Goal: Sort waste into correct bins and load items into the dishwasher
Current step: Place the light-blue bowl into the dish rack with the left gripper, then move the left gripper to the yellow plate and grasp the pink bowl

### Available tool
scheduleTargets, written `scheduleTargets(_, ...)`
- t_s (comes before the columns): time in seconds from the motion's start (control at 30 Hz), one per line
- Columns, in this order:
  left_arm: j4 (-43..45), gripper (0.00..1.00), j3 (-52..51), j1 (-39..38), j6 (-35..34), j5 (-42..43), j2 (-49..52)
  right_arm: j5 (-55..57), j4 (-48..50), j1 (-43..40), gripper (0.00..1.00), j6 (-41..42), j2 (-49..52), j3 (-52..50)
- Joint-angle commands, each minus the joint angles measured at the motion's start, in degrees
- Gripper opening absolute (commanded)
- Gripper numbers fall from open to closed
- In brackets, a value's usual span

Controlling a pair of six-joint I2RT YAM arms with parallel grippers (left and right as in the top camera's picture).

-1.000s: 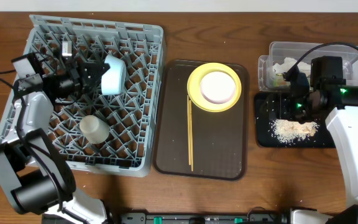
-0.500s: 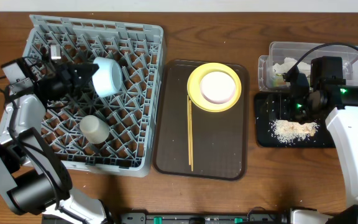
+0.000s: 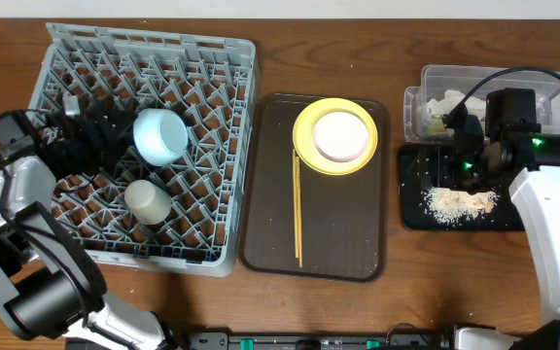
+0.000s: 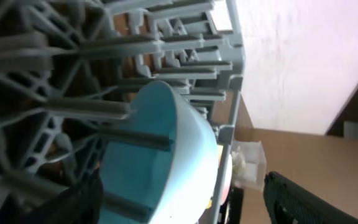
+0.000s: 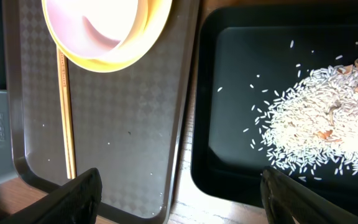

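The left gripper [image 3: 117, 138] is hovering over the left part of the rack [image 3: 207, 209], its fingers [image 4: 309, 199] spread wide and gripping nothing. The blue bowl [image 3: 159, 135] is leaning tilted among the pegs [image 4: 86, 109], just right of them. The cup [image 3: 147, 201] is sitting nearer in the rack. The plate [image 3: 301, 141], carrying the cream bowl [image 3: 343, 136], is resting at the far end of the brown tray [image 3: 343, 228], with the chopsticks [image 3: 297, 209] lying along its left side. The right gripper [image 5: 179, 198] is hanging over the left edge of the black tray [image 3: 416, 209], fingers apart and empty. Rice [image 3: 463, 201] is lying heaped in that tray, and the napkin [image 3: 447, 101] is sitting in the tub [image 3: 552, 83] beyond.
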Motion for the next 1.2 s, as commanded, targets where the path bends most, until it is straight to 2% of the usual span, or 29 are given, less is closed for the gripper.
scheduleTargets(0.0,-1.99,0.84,-0.02,0.66,0.98,-0.87,-4.24,-0.07,-0.35,-0.26,0.8,0.17,-0.98,1.22)
scheduleTargets(0.13,-3.74,0.86,-0.02,-0.98,0.96,-4.22,-11.65,0.0,-0.63,-0.26,0.8,0.15,-0.98,1.22)
scheduleTargets(0.17,-5.88,0.87,-0.02,-3.15,0.96,-9.99,-15.98,1.07,-0.85,-0.42,0.81,0.2,-0.98,1.22)
scheduleTargets(0.3,-10.25,0.9,-0.02,-11.04,0.96,-23.52,-24.24,8.26,-1.11,-1.31,0.84,3.54,-0.98,1.22)
scheduleTargets(0.37,-11.74,0.91,0.15,-17.03,0.94,-31.06,-27.76,9.86,-1.46,-2.1,0.86,3.63,-0.98,1.22)
scheduleTargets(0.47,-13.07,0.92,1.22,-26.67,0.98,-40.83,-30.58,10.21,-2.03,-3.39,0.96,3.61,-0.98,1.22)
scheduleTargets(0.5,-14.78,0.92,3.28,-32.98,1.01,-46.23,-30.69,10.23,-2.45,-4.17,0.99,3.61,-0.98,1.22)
scheduleTargets(0.73,-18.93,0.92,13.55,-52.46,2.62,-60.89,-23.34,10.12,-3.48,-6.54,0.99,4.09,-0.98,1.22)
scheduleTargets(0.87,-17.81,0.92,17.79,-60.43,7.65,-61.75,-16.28,10.14,-3.63,-6.64,0.99,4.09,-0.98,1.22)
scheduleTargets(1.03,-10.97,0.93,18.43,-68.3,16.39,-61.72,-7.69,10.14,-3.67,-6.64,0.99,4.07,-0.98,1.22)
scheduleTargets(1.17,-4.61,0.93,18.4,-72.17,18.14,-61.7,-1.51,10.19,-3.69,-6.64,0.99,4.07,-0.98,1.22)
